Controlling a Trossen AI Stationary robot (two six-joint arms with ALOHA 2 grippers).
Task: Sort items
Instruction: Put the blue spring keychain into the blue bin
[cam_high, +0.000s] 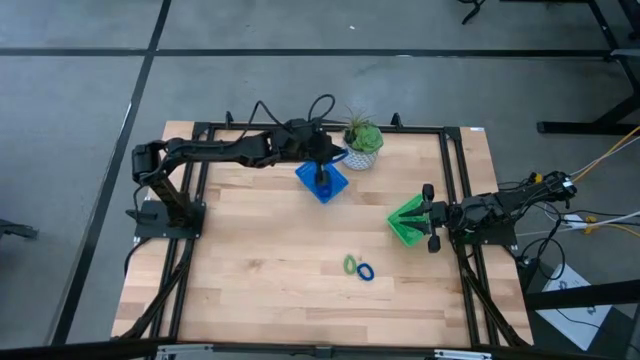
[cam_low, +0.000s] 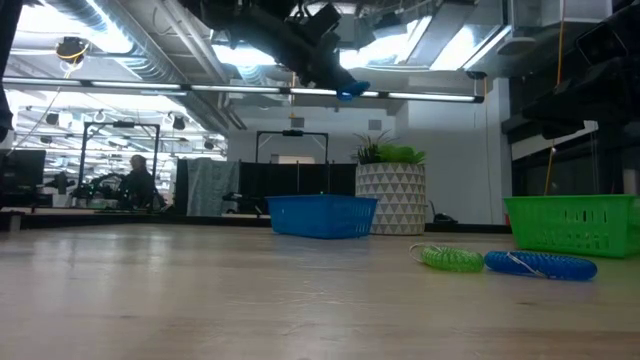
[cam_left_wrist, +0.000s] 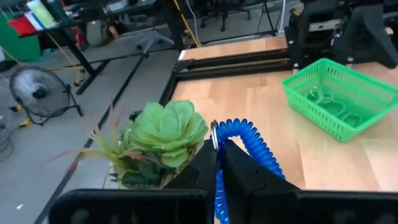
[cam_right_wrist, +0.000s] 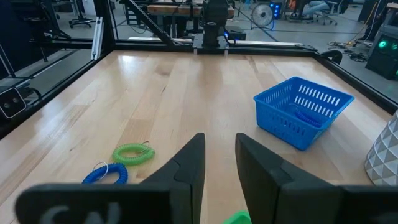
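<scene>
The left gripper (cam_high: 322, 178) is hanging over the blue tray (cam_high: 335, 187), its fingers (cam_left_wrist: 245, 180) pressed together and pinching a blue coiled ring (cam_left_wrist: 252, 144). In the low view the same ring (cam_low: 352, 90) is showing high above the tray (cam_low: 320, 216), so the tray is lying straight below the load; judged from this, the coming move is calling for a release only, with no sideways travel.

Two items are lying loose on the table (cam_high: 250, 250): a green ring (cam_high: 350, 264) and a blue ring (cam_high: 365, 271), touching or nearly so. In the high view, they are sitting at about 5 o'clock from the left gripper and at about 8 o'clock from the right gripper (cam_high: 432, 218), and the right arm is the nearer one. The pair's long axis is running roughly 10 o'clock to 4 o'clock in the high view.

The right gripper is waiting above the green tray (cam_high: 405, 222), its fingers (cam_right_wrist: 189, 163) standing partly spread and holding nothing. Sorted rings are already lying in both trays. A potted plant (cam_high: 362, 142) is standing at 1 o'clock from the blue tray.

No brand, label or readable writing is showing in any view.
</scene>
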